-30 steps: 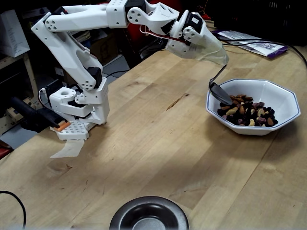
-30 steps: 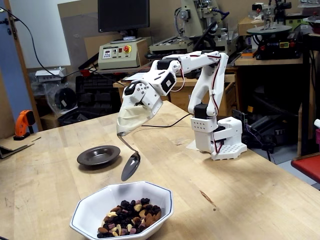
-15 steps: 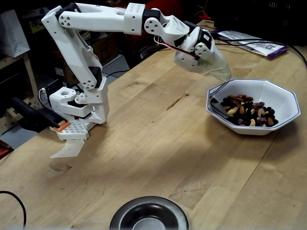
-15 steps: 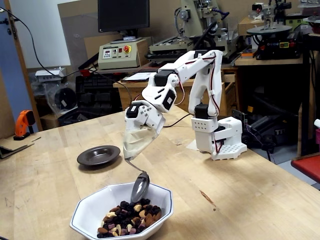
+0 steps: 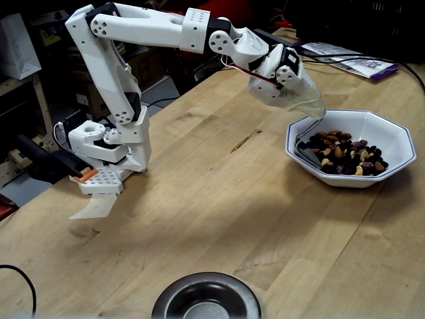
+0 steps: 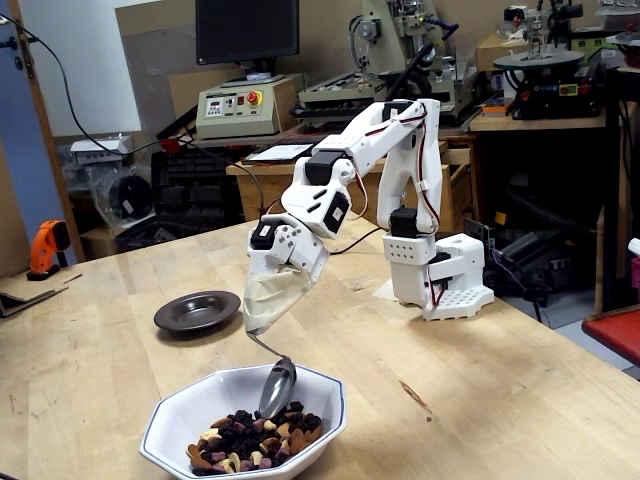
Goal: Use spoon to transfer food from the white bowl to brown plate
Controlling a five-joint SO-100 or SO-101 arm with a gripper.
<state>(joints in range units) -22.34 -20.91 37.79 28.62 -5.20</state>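
Observation:
The white bowl (image 5: pixel 400 136) stands at the right in one fixed view and at the bottom (image 6: pixel 160 425) in the other. It holds the food (image 5: pixel 347 157) (image 6: pixel 252 448), brown nuts and dark fruit pieces. My gripper (image 5: pixel 317 110) (image 6: pixel 256 328) is shut on the spoon's thin handle, just above the bowl's rim. The spoon (image 6: pixel 277 386) hangs down into the bowl with its tip at the edge of the food; in a fixed view it (image 5: pixel 305 153) shows only as a grey shape inside the bowl wall. The brown plate (image 5: pixel 174 299) (image 6: pixel 197 312) lies empty, well away from the bowl.
The arm's white base (image 5: pixel 106 153) (image 6: pixel 440 275) is clamped on the wooden table. Papers (image 5: pixel 352 61) lie at the back right. A black cable (image 5: pixel 20 279) crosses the near left corner. Benches with machines (image 6: pixel 240 100) stand behind the table.

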